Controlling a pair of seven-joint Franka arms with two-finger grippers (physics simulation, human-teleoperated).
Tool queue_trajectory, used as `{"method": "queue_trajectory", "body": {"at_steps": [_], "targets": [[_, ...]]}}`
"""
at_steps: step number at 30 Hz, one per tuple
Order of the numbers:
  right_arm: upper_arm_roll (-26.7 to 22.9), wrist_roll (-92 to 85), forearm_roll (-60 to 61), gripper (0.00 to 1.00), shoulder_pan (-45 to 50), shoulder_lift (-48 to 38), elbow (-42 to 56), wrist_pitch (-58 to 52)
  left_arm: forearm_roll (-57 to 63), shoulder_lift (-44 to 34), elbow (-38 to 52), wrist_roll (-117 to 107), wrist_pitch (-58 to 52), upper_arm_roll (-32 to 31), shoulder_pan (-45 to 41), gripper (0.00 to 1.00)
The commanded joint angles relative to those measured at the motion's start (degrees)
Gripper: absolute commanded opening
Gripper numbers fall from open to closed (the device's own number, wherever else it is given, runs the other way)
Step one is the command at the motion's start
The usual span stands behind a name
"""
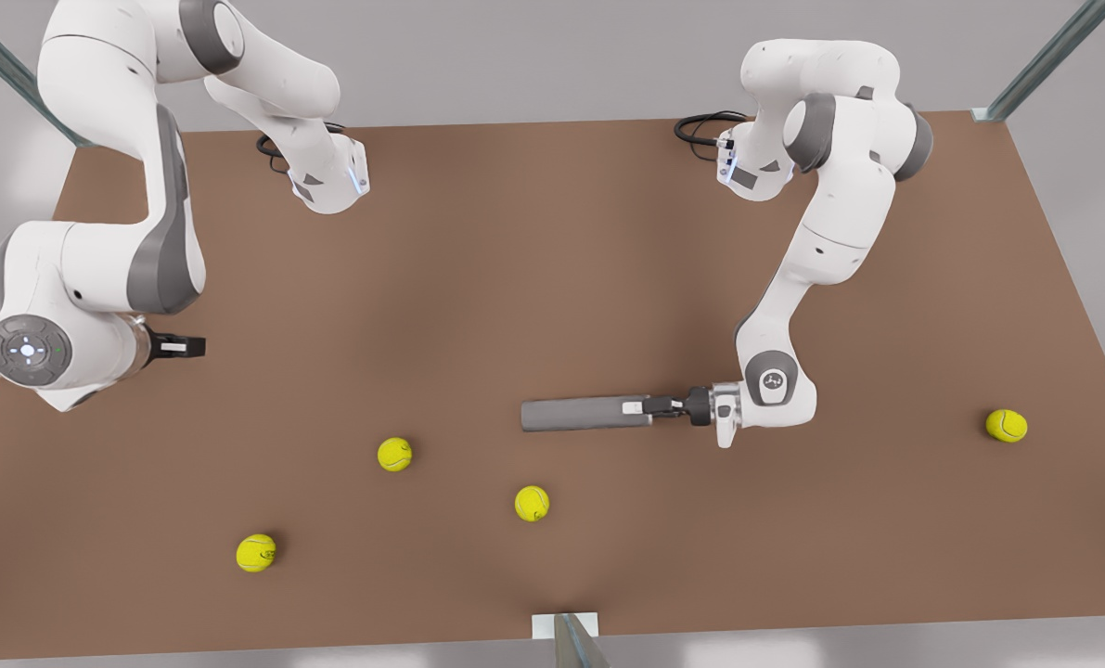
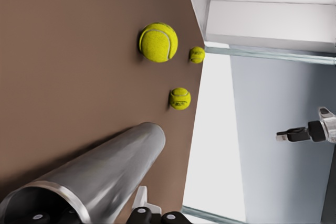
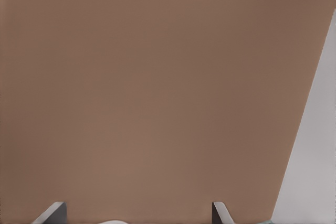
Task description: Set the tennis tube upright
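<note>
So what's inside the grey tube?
The tennis tube lies on the table; the left gripper holds its open end. The inside looks dark, so any contents are hidden. Right gripper waits, open.

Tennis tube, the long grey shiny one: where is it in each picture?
Front view: the grey metallic cylinder, the tennis tube, lies flat right of centre, one end gripped by the left gripper.
Left wrist view: the tennis tube lies close up, open rim nearest.
Right wrist view: brown table beyond the open right gripper.
Shared landmark: the brown table.
</note>
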Motion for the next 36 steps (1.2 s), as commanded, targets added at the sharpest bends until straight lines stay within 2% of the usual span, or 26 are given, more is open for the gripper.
{"method": "queue_trajectory", "body": {"at_steps": [1, 7, 13, 36], "targets": [[0.05, -0.14, 0.40, 1.00, 0.04, 0.01, 0.87, 0.00, 0.02, 0.00, 0.00, -0.01, -0.02, 0.00, 0.00, 0.36], [0.32, -0.67, 5.23, 1.00, 3.11, -0.08, 5.62, 8.97, 0.02, -0.09, 0.09, 0.08, -0.11, 0.00, 0.00, 0.32], [0.32, -2.43, 8.31, 1.00, 3.20, -0.25, 6.85, 9.06, 0.55, -0.09, 0.09, 0.26, -0.72, 0.09, 0.09, 0.22], [0.23, -2.25, 8.92, 1.00, 4.08, -0.08, 6.67, 9.93, 5.12, -3.78, 0.09, -1.76, -2.22, 1.14, 0.44, 0.21]]}}
